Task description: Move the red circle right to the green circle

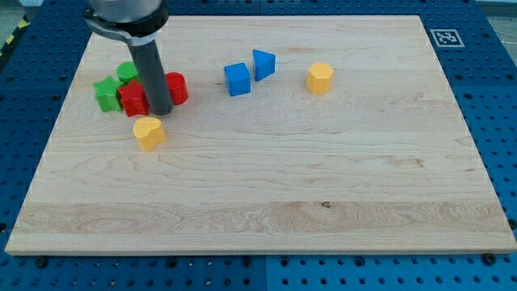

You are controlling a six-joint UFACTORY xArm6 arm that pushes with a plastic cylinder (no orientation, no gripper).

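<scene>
Tip [160, 110] of my handless rod sits between red star block [132, 99] and red circle block [175, 87], near green circle block [127, 71].

Bystander blocks sitting on a wooden board

The pale wooden board [266, 194] is lying on a blue perforated table [497, 97], with a black-and-white marker tag [443, 36] showing at the board's 1 o'clock corner. A blue cube [237, 79] is sitting at about 11 o'clock from the board's middle, with a blue triangular block [263, 64] just beside it at its 2 o'clock. A yellow block [320, 78] is resting between 1 and 2 o'clock. A yellow heart-like block [149, 132], a green star-shaped block [106, 93] and a red block [132, 99] are lying out toward 10 o'clock.
</scene>
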